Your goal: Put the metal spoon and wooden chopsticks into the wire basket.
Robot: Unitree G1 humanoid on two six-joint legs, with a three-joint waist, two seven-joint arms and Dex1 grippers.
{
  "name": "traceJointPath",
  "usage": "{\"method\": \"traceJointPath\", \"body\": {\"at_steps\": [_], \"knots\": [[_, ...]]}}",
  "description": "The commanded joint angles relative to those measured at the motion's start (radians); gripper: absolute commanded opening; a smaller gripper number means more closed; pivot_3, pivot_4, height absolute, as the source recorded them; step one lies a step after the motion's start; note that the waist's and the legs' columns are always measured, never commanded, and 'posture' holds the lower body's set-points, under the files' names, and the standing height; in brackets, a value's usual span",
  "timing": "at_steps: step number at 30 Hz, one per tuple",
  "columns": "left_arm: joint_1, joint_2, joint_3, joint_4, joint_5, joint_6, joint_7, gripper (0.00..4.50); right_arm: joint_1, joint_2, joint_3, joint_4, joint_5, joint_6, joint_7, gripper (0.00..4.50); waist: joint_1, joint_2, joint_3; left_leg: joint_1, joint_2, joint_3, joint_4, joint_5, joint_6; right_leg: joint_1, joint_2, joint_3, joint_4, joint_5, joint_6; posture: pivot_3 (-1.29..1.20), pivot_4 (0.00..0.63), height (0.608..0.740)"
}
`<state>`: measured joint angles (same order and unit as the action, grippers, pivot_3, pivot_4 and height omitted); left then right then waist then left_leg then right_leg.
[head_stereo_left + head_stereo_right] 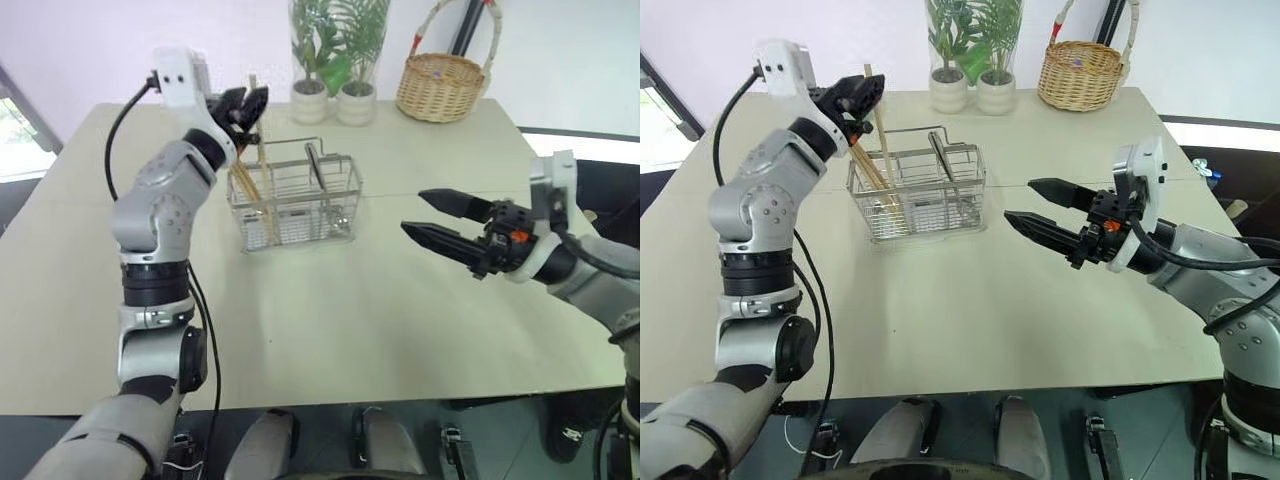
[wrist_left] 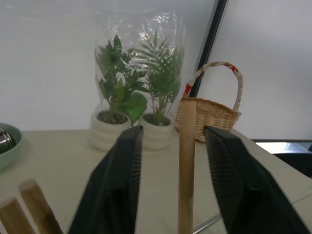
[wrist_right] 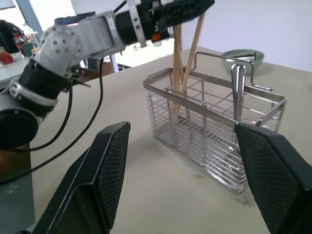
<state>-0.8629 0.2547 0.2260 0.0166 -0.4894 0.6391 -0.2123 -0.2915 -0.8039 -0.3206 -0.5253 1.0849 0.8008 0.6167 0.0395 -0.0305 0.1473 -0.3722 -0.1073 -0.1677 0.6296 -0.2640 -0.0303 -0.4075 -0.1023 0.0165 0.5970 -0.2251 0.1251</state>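
Note:
The wire basket (image 1: 300, 225) stands on the table's far middle. Several wooden chopsticks (image 1: 262, 190) lean upright in its left end. The metal spoon (image 1: 314, 165) stands in the basket's right end, handle up. My left gripper (image 1: 248, 100) hovers over the chopsticks' tops. In the left wrist view its fingers (image 2: 119, 180) are open, and one chopstick (image 2: 186, 165) rises between them with a gap on each side. My right gripper (image 1: 412, 212) hangs open and empty over the table, right of the basket and pointing at it.
A wicker basket (image 1: 440, 85) with a tall handle and two wrapped potted plants (image 1: 310, 100) stand along the table's far edge. A green bowl (image 3: 242, 57) sits beyond the wire basket. Bare tabletop (image 1: 330, 320) spreads in front.

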Motion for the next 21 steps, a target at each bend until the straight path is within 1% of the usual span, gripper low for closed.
{"method": "traceJointPath", "body": {"at_steps": [1, 2, 5, 8, 10, 12, 14, 16, 17, 19, 21], "knots": [[0.002, -0.007, 0.025, -0.107, -0.020, -0.012, 0.032, 4.13, -0.027, 0.002, -0.024, 0.010, 0.012, -0.014, -0.002, 3.52, 0.000, 0.000, 0.000, 0.000, 0.000, 0.000, 0.000, 0.000, 0.000, 0.000, 0.000, 0.000, 0.000, 0.000, 0.000, 0.00, 0.150, 0.710], [0.002, 0.000, 0.026, -0.122, -0.023, 0.000, 0.035, 4.47, -0.032, 0.002, -0.020, 0.018, 0.007, -0.015, 0.000, 3.52, 0.000, 0.000, 0.000, 0.000, 0.000, 0.000, 0.000, 0.000, 0.000, 0.000, 0.000, 0.000, 0.000, 0.000, 0.000, 0.00, 0.150, 0.710], [-0.024, 0.042, 0.055, -0.136, -0.048, 0.040, 0.033, 4.47, -0.050, 0.003, -0.008, 0.041, -0.008, -0.018, 0.003, 3.52, -0.002, 0.000, 0.000, 0.000, 0.000, 0.000, 0.000, 0.000, 0.000, 0.000, 0.000, 0.000, 0.000, 0.000, 0.000, 0.00, 0.150, 0.710], [-0.049, 0.152, 0.074, -0.134, -0.093, 0.097, -0.051, 4.47, -0.059, -0.012, 0.000, 0.068, -0.038, -0.026, 0.029, 3.52, -0.004, 0.000, 0.000, 0.000, 0.001, 0.000, 0.000, 0.000, 0.000, 0.000, 0.001, 0.000, 0.000, 0.000, 0.000, 0.00, 0.150, 0.710], [-0.014, 0.282, 0.047, -0.149, -0.088, 0.087, -0.190, 4.47, -0.060, -0.032, 0.003, 0.092, -0.071, -0.036, 0.064, 3.52, -0.005, 0.001, 0.000, 0.000, 0.001, 0.000, -0.001, 0.000, 0.000, 0.000, 0.001, 0.000, 0.000, 0.000, 0.000, 0.00, 0.150, 0.710], [0.078, 0.442, 0.018, -0.165, -0.041, -0.015, -0.386, 4.47, -0.062, -0.060, 0.009, 0.129, -0.115, -0.053, 0.117, 3.52, -0.013, 0.003, 0.000, 0.000, 0.001, 0.001, -0.002, 0.000, 0.000, -0.001, 0.001, 0.000, 0.000, 0.000, 0.000, 0.00, 0.150, 0.710], [0.153, 0.548, 0.008, -0.174, -0.011, -0.097, -0.511, 4.47, -0.063, -0.078, 0.017, 0.156, -0.147, -0.068, 0.159, 3.52, -0.024, 0.004, 0.000, 0.001, 0.001, 0.002, -0.002, 0.000, 0.001, -0.001, 0.001, 0.001, 0.000, 0.000, 0.000, 0.00, 0.150, 0.710], [0.189, 0.589, 0.009, -0.172, 0.000, -0.158, -0.565, 4.47, -0.065, -0.084, 0.023, 0.170, -0.167, -0.078, 0.183, 3.52, -0.021, 0.004, 0.000, 0.001, 0.001, 0.002, -0.003, -0.001, 0.001, 0.000, 0.000, 0.001, -0.001, 0.000, -0.001, 0.00, 0.150, 0.710], [0.217, 0.628, 0.025, -0.169, 0.000, -0.172, -0.609, 4.47, -0.070, -0.086, 0.031, 0.177, -0.176, -0.082, 0.196, 3.52, -0.019, 0.004, 0.000, 0.001, 0.000, 0.001, -0.002, -0.001, 0.001, 0.001, 0.000, 0.000, -0.001, 0.000, -0.001, 0.00, 0.150, 0.710], [0.278, 0.698, 0.058, -0.173, -0.009, -0.179, -0.700, 4.47, -0.072, -0.086, 0.040, 0.182, -0.191, -0.086, 0.219, 3.52, -0.024, 0.004, 0.001, 0.000, 0.001, 0.000, -0.001, -0.001, 0.001, 0.001, 0.000, 0.000, -0.002, 0.000, -0.001, 0.00, 0.150, 0.710], [0.322, 0.739, 0.079, -0.190, -0.033, -0.177, -0.758, 4.47, -0.066, -0.084, 0.045, 0.185, -0.202, -0.092, 0.238, 3.52, -0.027, 0.005, 0.001, 0.000, 0.001, 0.001, -0.002, -0.001, 0.001, 0.001, 0.000, 0.000, -0.002, -0.001, -0.002, 0.00, 0.150, 0.710]]}}
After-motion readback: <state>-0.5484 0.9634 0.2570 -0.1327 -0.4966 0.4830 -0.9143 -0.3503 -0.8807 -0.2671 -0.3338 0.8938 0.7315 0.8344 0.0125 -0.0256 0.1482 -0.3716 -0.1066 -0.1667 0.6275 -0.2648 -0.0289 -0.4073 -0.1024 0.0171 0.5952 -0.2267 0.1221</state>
